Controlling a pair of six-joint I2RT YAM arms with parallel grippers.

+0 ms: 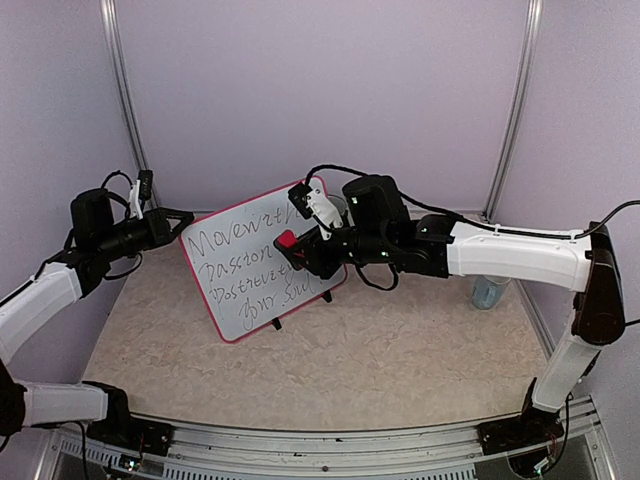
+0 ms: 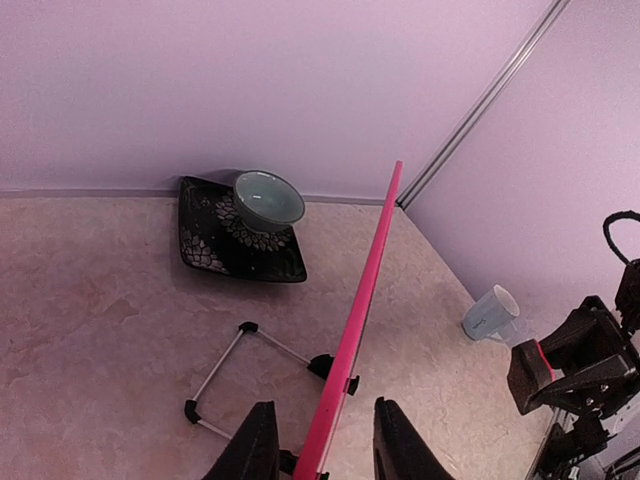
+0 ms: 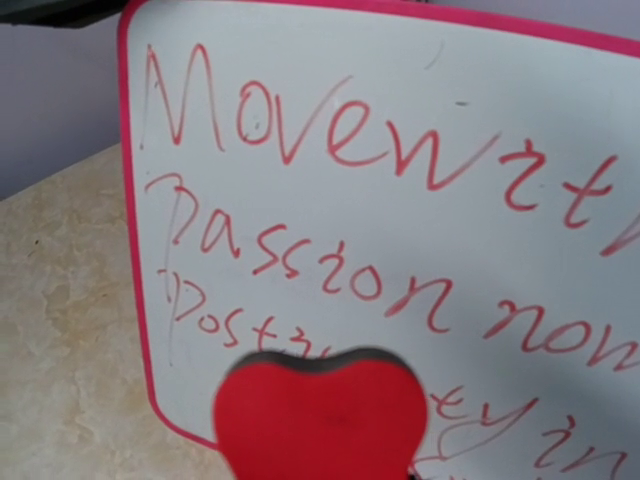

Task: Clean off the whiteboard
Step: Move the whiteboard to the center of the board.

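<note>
Beige marbled desk (image 1: 400,360) carries whiteboard (image 1: 240,290), propped tilted on wire stand (image 2: 225,375) left of centre, red handwriting across face. Left gripper (image 2: 322,410) straddles board's pink edge, jaws apart, gap either side. Right gripper (image 1: 292,245) clamps red heart-shaped eraser (image 3: 320,415) before written face; contact unclear. Behind board, black patterned plate (image 2: 240,245) holds grey-green bowl (image 2: 268,198). Pale cup (image 2: 490,315) near right wall.

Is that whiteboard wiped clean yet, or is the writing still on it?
Not yet. The whiteboard carries several lines of handwriting, and the red heart-shaped eraser sits in front of it.
</note>
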